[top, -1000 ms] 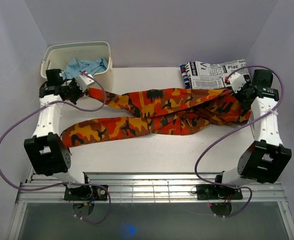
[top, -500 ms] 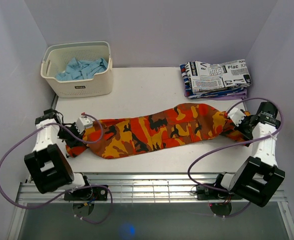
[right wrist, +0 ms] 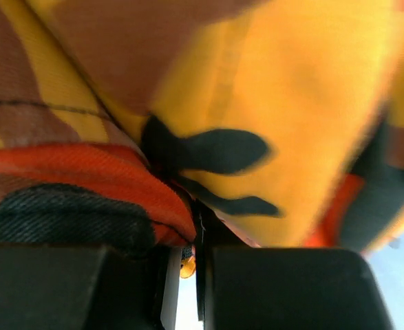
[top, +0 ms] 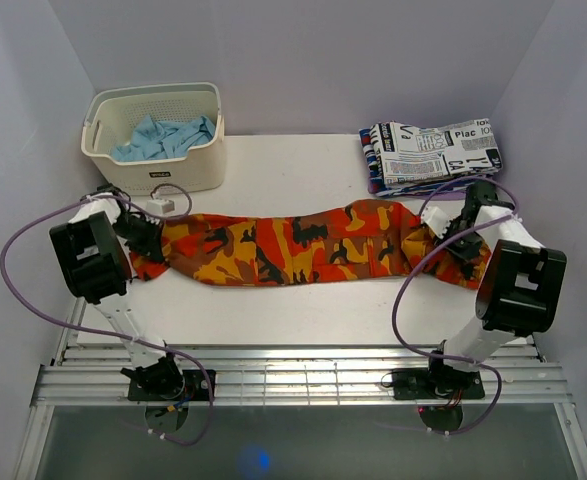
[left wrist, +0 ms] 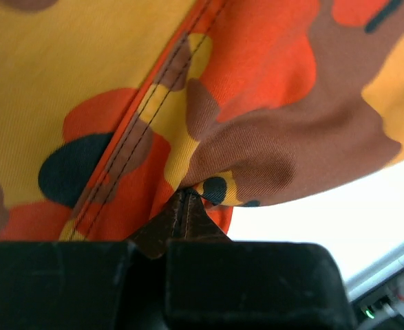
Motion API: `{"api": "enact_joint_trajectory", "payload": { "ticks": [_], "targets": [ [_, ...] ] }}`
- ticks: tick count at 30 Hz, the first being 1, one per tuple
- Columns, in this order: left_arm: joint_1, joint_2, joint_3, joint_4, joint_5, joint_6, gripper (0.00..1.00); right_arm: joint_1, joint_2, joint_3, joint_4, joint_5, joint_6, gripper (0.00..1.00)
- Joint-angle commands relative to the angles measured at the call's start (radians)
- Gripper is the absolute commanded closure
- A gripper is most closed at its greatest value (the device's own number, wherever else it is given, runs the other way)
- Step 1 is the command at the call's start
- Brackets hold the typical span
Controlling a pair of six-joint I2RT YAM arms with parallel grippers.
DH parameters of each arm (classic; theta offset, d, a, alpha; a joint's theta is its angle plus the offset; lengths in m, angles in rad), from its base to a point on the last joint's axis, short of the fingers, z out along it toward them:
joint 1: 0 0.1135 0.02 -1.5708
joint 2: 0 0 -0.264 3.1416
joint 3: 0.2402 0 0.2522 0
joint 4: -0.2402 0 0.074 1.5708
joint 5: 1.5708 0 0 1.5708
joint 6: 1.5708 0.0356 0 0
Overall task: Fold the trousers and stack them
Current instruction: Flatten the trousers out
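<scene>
nearest us, the two arm bases sit at the front edge of the counter (top: 303, 170), purple cables (top: 18, 250) looping out wide on both sides. moving up onto the white top, here are the trousers (top: 293, 245), orange, red, yellow and dark camouflage, laid out as one long band running left to right across the middle of the counter, closer to the near edge than the far one. at the left end the left tool (top: 145, 243) is down on the cloth, and the wrist view settles it: fingers (left wrist: 243, 275) pressed together, a little peak of fabric pinched right between them and a stitched seam running past to their left. over at the right end the right tool (top: 451, 238) is low on the bunched end of the trousers, and from its own camera the fingers (right wrist: 291, 282) are clamped on a fold of orange and yellow cloth, only a sliver between them. the band sags a touch toward the near edge in the middle, with wrinkles gathered near the right end. further back, far left corner, a cream basket (top: 153, 92) holds a crumpled blue cloth (top: 168, 135). far right corner, a folded pile (top: 433, 150) with black and white print on top, lying just beyond the right tool and apart from the trousers.
</scene>
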Motion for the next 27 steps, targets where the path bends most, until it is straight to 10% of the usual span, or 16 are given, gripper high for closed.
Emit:
{"api": "enact_joint_trajectory", "payload": {
  "ticks": [1,13,27],
  "targets": [
    [0.003,0.122,0.149,0.308,-0.175,-0.048,1.0,0.028,0.059,0.186,0.037,0.022,0.096,0.92],
    [0.122,-0.06,0.469,-0.022,0.005,0.158,1.0,-0.115,-0.201,0.322,-0.087,-0.084,-0.137,0.92],
    [0.374,-0.273,-0.27,0.157,-0.102,0.603,1.0,-0.291,-0.517,-0.4,0.012,-0.04,-0.582,0.92]
  ]
}}
